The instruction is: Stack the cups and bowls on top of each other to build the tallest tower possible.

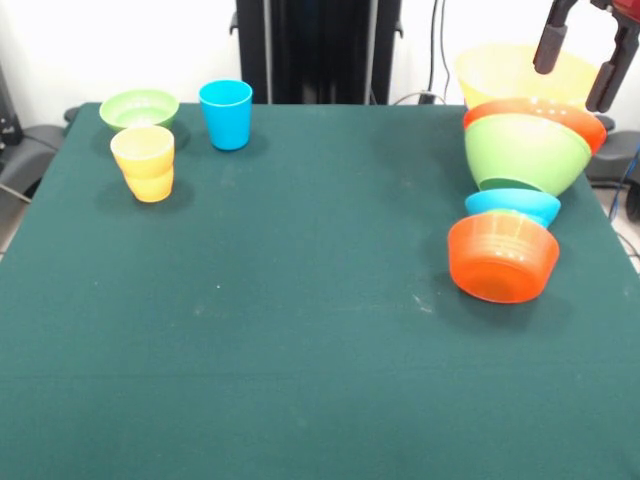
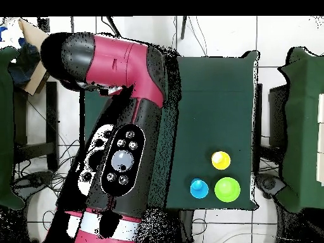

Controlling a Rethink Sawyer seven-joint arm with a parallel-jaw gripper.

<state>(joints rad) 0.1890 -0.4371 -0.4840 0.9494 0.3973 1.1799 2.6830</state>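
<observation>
So, from the front, the tower point(image 1: 512, 190) is seen standing near the surface's point(image 1: 300, 330) right edge, with the end effector point(image 1: 584, 62) spread apart over its top yellow bowl point(image 1: 510, 72). Overhead, the arm point(image 2: 117, 126) hides that side; the blue cup point(image 2: 199, 188), yellow cup point(image 2: 221, 160) and green bowl point(image 2: 227, 188) are grouped at one corner.

The Sawyer arm point(image 2: 117, 126) has glossy crimson-red shells over black, rounded cylindrical joints. One black link carries a grey oval control panel point(image 2: 121, 161) with a large pale round knob ringed by small buttons. The gripper point(image 1: 585, 55) shows two dark, slim fingers below a red housing
</observation>
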